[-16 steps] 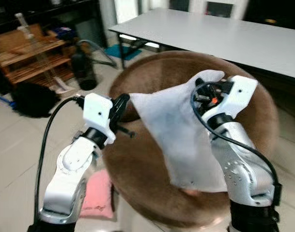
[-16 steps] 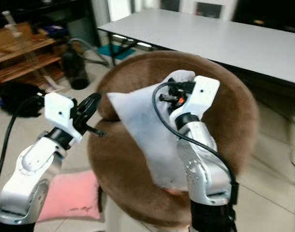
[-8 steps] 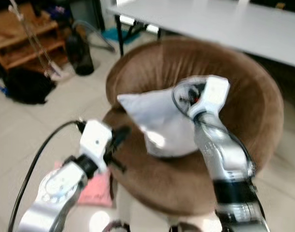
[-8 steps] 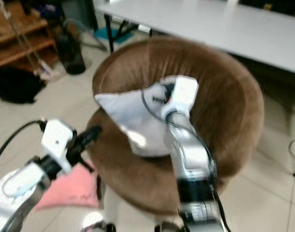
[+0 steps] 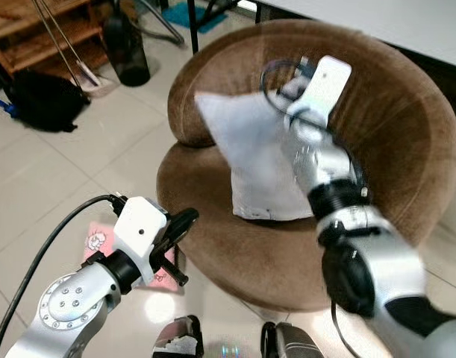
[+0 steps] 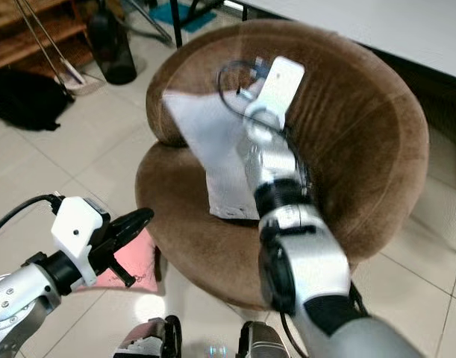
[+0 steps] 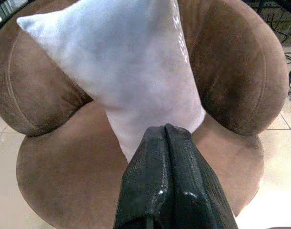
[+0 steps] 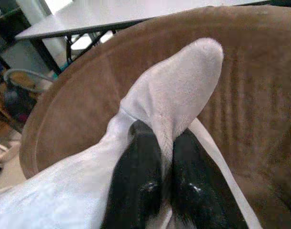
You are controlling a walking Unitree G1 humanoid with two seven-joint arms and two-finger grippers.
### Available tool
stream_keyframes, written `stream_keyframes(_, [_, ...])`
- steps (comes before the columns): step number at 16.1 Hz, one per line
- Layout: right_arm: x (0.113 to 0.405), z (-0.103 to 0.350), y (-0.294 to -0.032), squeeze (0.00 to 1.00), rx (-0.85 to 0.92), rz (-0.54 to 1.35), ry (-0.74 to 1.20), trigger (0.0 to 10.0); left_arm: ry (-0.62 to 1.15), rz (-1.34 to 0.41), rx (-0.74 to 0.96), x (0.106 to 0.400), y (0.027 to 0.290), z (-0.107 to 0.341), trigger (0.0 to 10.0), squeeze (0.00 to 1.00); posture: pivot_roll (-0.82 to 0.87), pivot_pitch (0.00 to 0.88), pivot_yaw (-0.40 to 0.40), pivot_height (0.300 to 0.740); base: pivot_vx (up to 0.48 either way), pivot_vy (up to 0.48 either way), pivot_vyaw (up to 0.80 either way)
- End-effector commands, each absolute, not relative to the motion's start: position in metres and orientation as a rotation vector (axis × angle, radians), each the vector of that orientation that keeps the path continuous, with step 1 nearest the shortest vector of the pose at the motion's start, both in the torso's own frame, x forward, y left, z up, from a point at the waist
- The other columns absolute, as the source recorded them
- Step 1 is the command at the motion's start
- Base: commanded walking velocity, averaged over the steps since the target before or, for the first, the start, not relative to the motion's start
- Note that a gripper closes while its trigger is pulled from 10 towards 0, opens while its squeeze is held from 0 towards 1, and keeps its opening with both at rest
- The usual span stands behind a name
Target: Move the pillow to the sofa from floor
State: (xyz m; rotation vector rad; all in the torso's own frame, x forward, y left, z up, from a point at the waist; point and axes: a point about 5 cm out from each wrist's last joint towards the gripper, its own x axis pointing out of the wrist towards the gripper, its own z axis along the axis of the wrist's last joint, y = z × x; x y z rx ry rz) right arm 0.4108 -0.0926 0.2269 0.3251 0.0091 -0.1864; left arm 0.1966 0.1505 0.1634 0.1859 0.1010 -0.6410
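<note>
A white pillow [image 5: 250, 156] stands on edge on the seat of the round brown sofa [image 5: 395, 142], leaning toward its backrest. My right gripper [image 8: 165, 139] is stretched out over the seat and shut on the pillow's top corner, which sticks up between the black fingers [image 8: 140, 157]. My left gripper [image 5: 181, 224] is shut with nothing in it, low in front of the sofa's front edge and apart from the pillow. In the left wrist view its closed fingertips [image 7: 165, 131] point at the pillow's [image 7: 131, 71] lower end.
A pink cushion [image 6: 134, 261] lies on the tiled floor beside the sofa's front left. A black bag [image 5: 41, 101], a wooden shelf [image 5: 33, 37] and a dark bottle [image 5: 127, 48] stand at the back left. A white table [image 6: 407, 19] runs behind the sofa.
My right arm has reached forward and lowered the pillow until it stands on the sofa seat. The left gripper has drawn back from the pillow and sunk lower. The camera has tilted down.
</note>
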Motion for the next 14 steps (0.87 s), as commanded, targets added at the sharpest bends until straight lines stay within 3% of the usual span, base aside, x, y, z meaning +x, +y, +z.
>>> stream_keyframes(1, [0.413, 0.237, -0.091, 1.00, 0.364, -0.150, -0.032, 10.0, 0.090, -0.639, 0.193, 0.195, 0.152, 0.169, 10.0, 0.00, 0.08, 0.245, 0.009, 0.740, 0.000, 0.000, 0.00])
stream_keyframes(4, [0.418, 0.261, -0.090, 0.99, 0.441, -0.062, -0.136, 10.0, 0.044, -0.586, 0.184, 0.203, 0.153, 0.176, 10.0, 0.00, 0.07, 0.227, 0.014, 0.740, 0.000, 0.000, 0.00])
stream_keyframes(5, [0.418, 0.264, -0.089, 0.00, 0.421, -0.033, -0.164, 10.0, 0.038, -0.568, 0.179, 0.205, 0.153, 0.175, 10.0, 0.00, 0.06, 0.218, 0.015, 0.740, 0.000, 0.000, 0.00])
stream_keyframes(9, [0.399, 0.238, -0.098, 0.00, 0.255, 0.061, -0.220, 10.0, 0.054, -0.435, 0.184, 0.222, 0.153, 0.161, 10.0, 0.00, 0.00, 0.152, 0.021, 0.740, 0.000, 0.000, 0.00])
stream_keyframes(14, [0.306, 0.179, -0.142, 0.00, 0.106, 0.021, -0.086, 10.0, 0.003, -0.419, 0.225, 0.243, 0.143, 0.153, 10.0, 0.00, -0.07, 0.084, 0.038, 0.740, 0.000, 0.000, -0.62])
